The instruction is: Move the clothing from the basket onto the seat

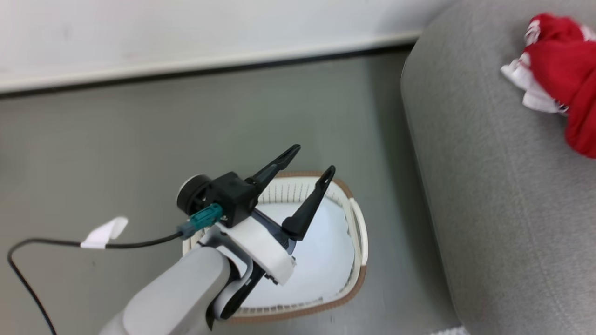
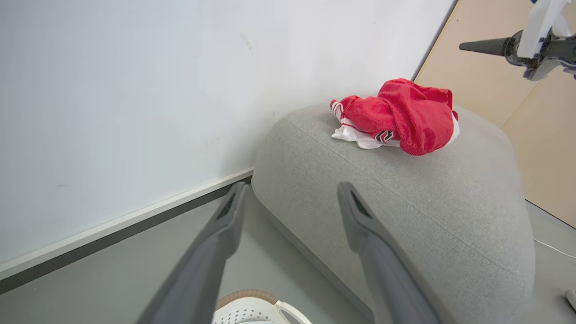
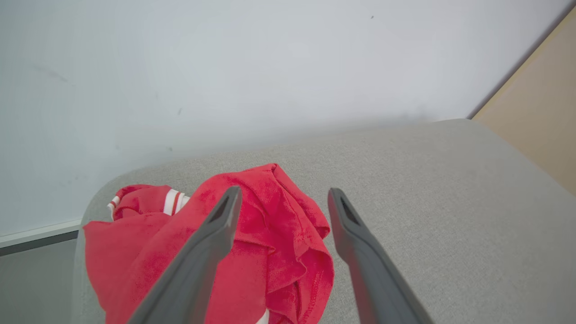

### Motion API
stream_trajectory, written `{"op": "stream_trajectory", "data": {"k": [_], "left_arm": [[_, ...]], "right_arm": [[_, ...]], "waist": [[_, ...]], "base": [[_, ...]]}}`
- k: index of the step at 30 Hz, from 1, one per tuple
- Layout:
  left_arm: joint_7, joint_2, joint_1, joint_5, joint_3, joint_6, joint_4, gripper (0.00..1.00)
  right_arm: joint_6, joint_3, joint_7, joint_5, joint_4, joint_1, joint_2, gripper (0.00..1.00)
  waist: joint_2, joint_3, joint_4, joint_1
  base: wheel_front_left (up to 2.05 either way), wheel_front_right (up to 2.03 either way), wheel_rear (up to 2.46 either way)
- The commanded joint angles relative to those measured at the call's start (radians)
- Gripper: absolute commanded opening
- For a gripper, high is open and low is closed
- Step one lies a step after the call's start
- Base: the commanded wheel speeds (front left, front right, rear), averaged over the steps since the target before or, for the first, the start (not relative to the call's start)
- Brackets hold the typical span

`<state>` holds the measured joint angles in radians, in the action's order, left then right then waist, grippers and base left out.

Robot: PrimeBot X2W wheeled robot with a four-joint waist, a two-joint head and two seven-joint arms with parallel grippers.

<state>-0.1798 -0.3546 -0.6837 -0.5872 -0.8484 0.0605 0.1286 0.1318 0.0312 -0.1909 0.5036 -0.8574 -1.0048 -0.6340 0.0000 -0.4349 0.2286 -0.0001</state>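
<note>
Grey floor [image 1: 116,139] runs to a white wall [image 1: 186,28] with a pale skirting [image 1: 186,65]; basket [image 1: 358,232] stands on the floor just beside the seat [image 1: 489,209]. Clothing [image 1: 563,79]: a crumpled red heap on top of the seat near its rounded end, with white-striped trim and one emblem showing on the basket side and plain red fabric bunched over it. Basket interior, where visible, holds a pale sheet [image 1: 321,251] and no red; part of it is hidden behind the left forearm [image 1: 177,288], so that corner is unconfirmed. Left claw [image 1: 314,158]: hangs over the basket, spread wide, nothing between its two fingers, touching nothing. Right claw [image 3: 284,191]: above the heap, spread wide. In its own wrist view one of its fingers [image 3: 202,252] overlaps the red cloth, but no fabric is pinched, so it reads as free, not gripping. Whether a tip brushes the cloth: cannot tell. Judgement: the step in hand is the drop-off on the seat, and the transfer looks at or near its end. Next move, as I read it, calls for lifting the right claw straight clear so no fold snags and drags the heap toward the seat edge. Then a look into the hidden part of the basket; if red remains there, the left claw is well placed to go down, pinching garment and not sheet.
</note>
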Motion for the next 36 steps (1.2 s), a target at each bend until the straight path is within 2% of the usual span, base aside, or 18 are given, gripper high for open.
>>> {"op": "stream_trajectory", "data": {"k": [1,8,12,14,20,26,33,36], "left_arm": [[-0.018,0.003,0.029,-0.022,0.012,0.008,0.012,1.0],[-0.058,-0.007,0.072,-0.049,0.066,0.038,0.031,1.0],[-0.071,-0.025,0.105,-0.067,0.119,0.066,0.029,1.0],[-0.077,-0.036,0.131,-0.078,0.153,0.084,0.024,1.0],[-0.084,-0.071,0.227,-0.098,0.25,0.117,0.014,1.0],[-0.085,-0.081,0.346,-0.079,0.406,0.162,-0.03,1.0],[-0.085,-0.047,0.482,-0.035,0.524,0.148,-0.02,1.0],[-0.085,-0.011,0.524,0.001,0.569,0.123,-0.003,1.0]], "right_arm": [[-0.002,0.022,0.011,0.016,0.045,0.036,-0.016,1.0],[-0.002,0.096,0.057,0.023,0.206,0.124,-0.034,1.0],[-0.002,0.128,0.102,0.042,0.323,0.198,-0.034,1.0],[-0.002,0.148,0.125,0.017,0.376,0.241,-0.024,1.0],[-0.002,0.15,0.187,-0.001,0.493,0.37,0.065,1.0],[-0.002,0.145,0.258,-0.044,0.593,0.53,0.172,1.0],[-0.002,0.112,0.365,-0.123,0.655,0.697,0.312,1.0],[-0.002,0.092,0.411,-0.133,0.654,0.761,0.371,1.0]], "waist": [[0.0,0.096,0.0,0.0001],[0.0,0.211,-0.031,0.0001],[0.0,0.271,-0.059,0.0001],[0.0,0.297,-0.071,0.0001],[0.0,0.365,-0.114,0.0001],[0.0,0.392,-0.158,0.0001],[0.0,0.407,-0.185,0.0001],[0.0,0.414,-0.195,0.0001]], "base": [[0.0,0.0,0.0],[0.0,0.0,0.0],[0.0,0.0,0.0],[0.0,0.0,0.0],[0.0,0.0,0.0],[0.0,0.0,0.0],[0.0,0.0,0.0],[0.0,0.0,0.0]]}}
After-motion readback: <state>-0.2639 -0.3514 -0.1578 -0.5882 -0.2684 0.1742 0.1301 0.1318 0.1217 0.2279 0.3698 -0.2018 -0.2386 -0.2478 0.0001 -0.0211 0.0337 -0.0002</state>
